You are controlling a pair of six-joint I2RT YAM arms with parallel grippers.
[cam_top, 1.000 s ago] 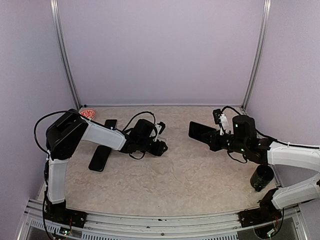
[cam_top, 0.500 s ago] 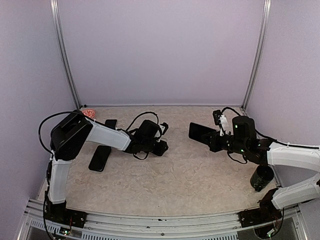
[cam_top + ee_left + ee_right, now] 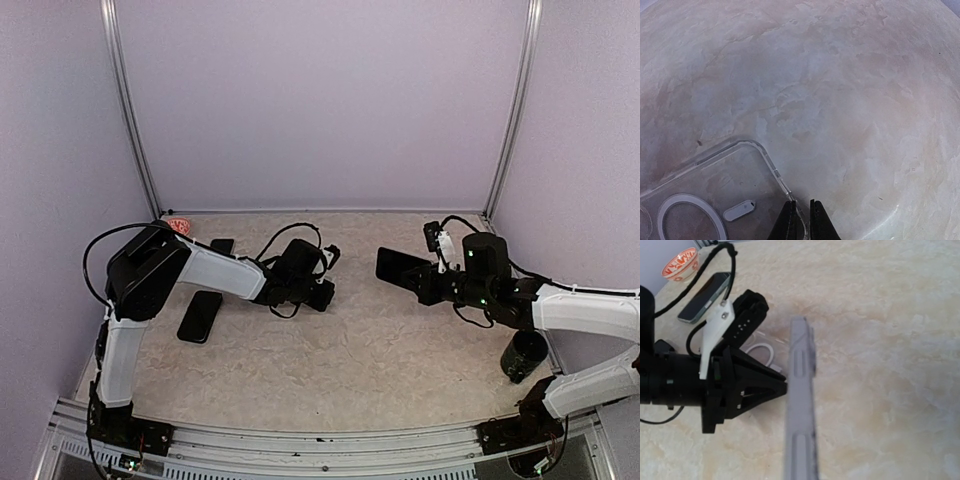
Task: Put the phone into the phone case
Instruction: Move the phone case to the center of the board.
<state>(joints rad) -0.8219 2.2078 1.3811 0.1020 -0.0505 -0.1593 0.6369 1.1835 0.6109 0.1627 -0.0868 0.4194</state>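
Left gripper [image 3: 801,205], nine o'clock, nips the rim of the clear phone case [image 3: 715,200]; right gripper [image 3: 428,278], three o'clock, clamps the phone [image 3: 801,405] edge-on; red print on the bowl [image 3: 680,264] unreadable

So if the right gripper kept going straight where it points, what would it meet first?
Likely bare table: the right gripper leads with the phone, and the left gripper sits just beside that line. Depth is unclear.

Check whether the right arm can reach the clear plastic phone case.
Probably yes: only open table lies between. But the right gripper holds the black phone, and the left gripper pinches the edge of the clear plastic phone case.
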